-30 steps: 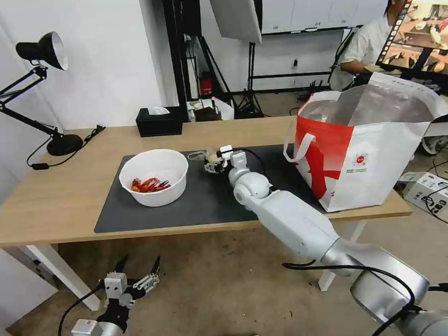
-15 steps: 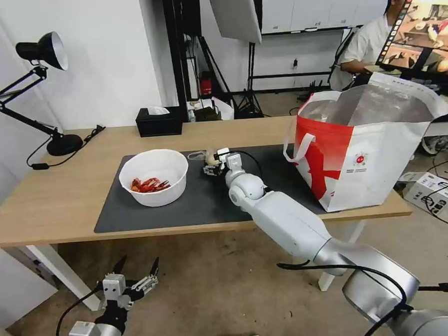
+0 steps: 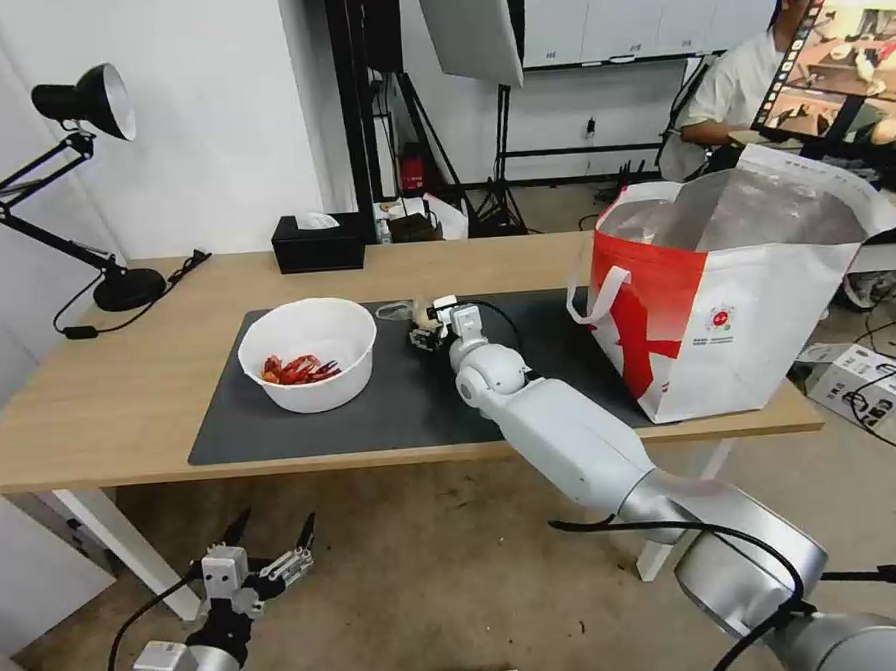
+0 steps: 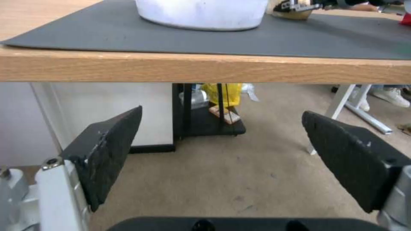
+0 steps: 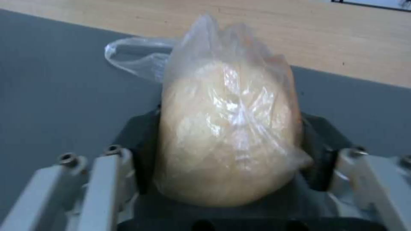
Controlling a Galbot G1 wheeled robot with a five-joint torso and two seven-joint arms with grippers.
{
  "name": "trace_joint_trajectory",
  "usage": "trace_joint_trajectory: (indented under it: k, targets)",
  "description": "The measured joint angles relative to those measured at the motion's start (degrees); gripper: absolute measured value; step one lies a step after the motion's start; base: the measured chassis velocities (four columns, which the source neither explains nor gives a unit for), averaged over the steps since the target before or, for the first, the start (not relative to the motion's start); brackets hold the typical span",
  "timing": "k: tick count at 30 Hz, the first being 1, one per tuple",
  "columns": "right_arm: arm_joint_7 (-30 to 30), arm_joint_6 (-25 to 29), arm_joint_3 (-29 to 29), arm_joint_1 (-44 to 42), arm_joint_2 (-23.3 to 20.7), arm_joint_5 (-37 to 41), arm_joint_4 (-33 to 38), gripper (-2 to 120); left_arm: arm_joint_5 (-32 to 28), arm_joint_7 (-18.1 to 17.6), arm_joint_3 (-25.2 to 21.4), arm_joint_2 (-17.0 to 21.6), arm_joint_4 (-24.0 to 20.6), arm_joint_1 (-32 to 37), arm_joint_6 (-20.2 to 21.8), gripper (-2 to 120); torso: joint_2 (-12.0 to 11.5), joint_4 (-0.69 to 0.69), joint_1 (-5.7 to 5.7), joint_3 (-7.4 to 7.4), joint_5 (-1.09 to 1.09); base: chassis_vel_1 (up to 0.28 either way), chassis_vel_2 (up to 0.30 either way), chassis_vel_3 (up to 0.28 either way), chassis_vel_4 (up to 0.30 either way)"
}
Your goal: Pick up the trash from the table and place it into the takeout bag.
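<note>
The bagged bun (image 5: 229, 134) is between the fingers of the right end effector (image 3: 429, 321) on the tabletop's dark mat (image 3: 411, 397), well apart from the takeout bag (image 3: 737, 300). If lifted, the slick loose film could let it slip. The left end effector (image 3: 264, 555) is parked below, spread wide.

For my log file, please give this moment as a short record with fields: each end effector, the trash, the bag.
right end effector: over the dark mat, closing on the bagged bun
left end effector: open, below the table edge, holding nothing
bowl: white, on the mat, red shells inside
takeout bag: upright at the table's right end, top open
</note>
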Motion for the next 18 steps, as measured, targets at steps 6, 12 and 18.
trace_joint_trajectory:
  k: [6, 12, 18]
  targets:
    - [0.6, -0.1, 0.0, -0.5, -0.2, 0.2, 0.6, 43, 0.0, 0.1, 0.0, -0.1, 0.2, -0.1, -0.2, 100, 0.0, 0.00, 0.00, 0.00, 0.00, 0.000, 0.000, 0.000, 0.000]
    - [2.1, 1.0, 0.0, -1.6, -1.8, 0.1, 4.2, 20, -0.1, 0.2, 0.0, -0.1, 0.2, -0.1, -0.5, 100, 0.0, 0.00, 0.00, 0.00, 0.01, 0.000, 0.000, 0.000, 0.000]
    - [8.5, 2.7, 0.3, -4.2, -6.9, -4.3, 15.8, 8, -0.1, 0.2, 0.0, -0.1, 0.1, -0.1, -0.5, 100, 0.0, 0.01, 0.00, 0.00, 0.01, 0.000, 0.000, 0.000, 0.000]
